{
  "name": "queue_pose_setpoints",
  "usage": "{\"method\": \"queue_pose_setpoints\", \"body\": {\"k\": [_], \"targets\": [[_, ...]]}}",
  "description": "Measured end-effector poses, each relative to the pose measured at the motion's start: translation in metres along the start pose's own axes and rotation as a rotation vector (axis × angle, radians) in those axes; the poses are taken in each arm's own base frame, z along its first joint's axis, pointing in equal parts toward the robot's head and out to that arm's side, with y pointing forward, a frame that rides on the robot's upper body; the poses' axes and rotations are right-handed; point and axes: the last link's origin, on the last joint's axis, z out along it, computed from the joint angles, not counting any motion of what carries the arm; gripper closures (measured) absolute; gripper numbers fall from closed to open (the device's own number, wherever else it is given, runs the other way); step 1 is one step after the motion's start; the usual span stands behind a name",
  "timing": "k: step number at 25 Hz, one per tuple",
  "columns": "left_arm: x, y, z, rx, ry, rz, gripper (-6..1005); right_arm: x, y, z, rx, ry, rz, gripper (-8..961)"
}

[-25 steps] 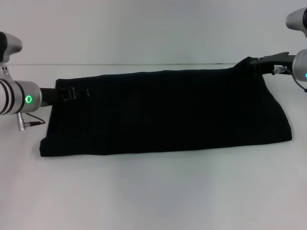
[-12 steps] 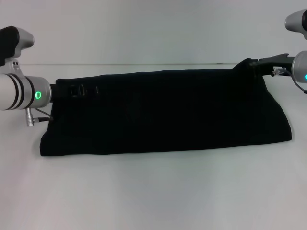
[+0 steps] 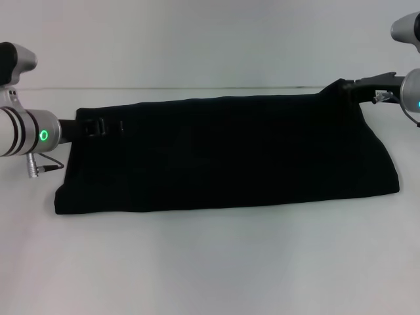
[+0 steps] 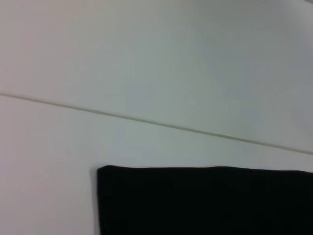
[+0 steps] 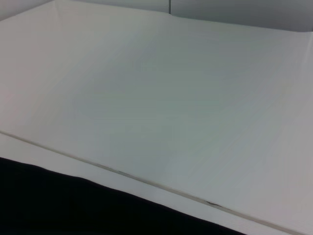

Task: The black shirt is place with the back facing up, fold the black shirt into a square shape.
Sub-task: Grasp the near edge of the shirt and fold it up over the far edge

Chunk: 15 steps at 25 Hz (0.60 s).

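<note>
Reaching in from the desk's left edge, the left gripper (image 3: 98, 127) lies against the far-left corner of the black shirt (image 3: 230, 154). It has slid back out toward the left edge after pushing slightly inward half a second ago, and now sits about where it was a second ago. Its black fingers blend into the black cloth, so I cannot tell whether the jaws are spread, but they are not pinching the fabric.

The shirt itself lies as a long, wide band across the middle of the white desk (image 3: 210, 262), stretching nearly from the left edge to the right. Its near edge is flat and its far edge is lifted a little at the right end. It is already folded once lengthwise, by the look of it, and the cloth has not shifted during the left arm's small wobble. In the left wrist view only a corner of the shirt (image 4: 205, 200) shows against bare desk.

At the far-right corner, the right gripper (image 3: 351, 87) meets the raised tip of the cloth and has not moved. The fabric peaks up to it as if held, but its jaws are hidden too.

My guess is the right arm is holding its far corner while the left gets into place to grasp the other; the crosswise fold into a square is not yet done.
</note>
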Motion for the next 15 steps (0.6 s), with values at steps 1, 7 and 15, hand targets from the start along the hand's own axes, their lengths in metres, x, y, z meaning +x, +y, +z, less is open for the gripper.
{"method": "queue_pose_setpoints", "body": {"k": [1, 7, 15], "targets": [[-0.0005, -0.0005, 0.0004, 0.004, 0.001, 0.0, 166, 0.0, 0.0, 0.0, 0.0, 0.0, 0.0, 907], [-0.0032, 0.0015, 0.0032, 0.006, -0.004, 0.006, 165, -0.0002, 0.0006, 0.0002, 0.0, -0.001, -0.001, 906], [-0.0016, 0.0074, 0.006, 0.004, 0.007, 0.013, 165, -0.0001, 0.002, 0.0007, -0.003, -0.003, -0.007, 907]]}}
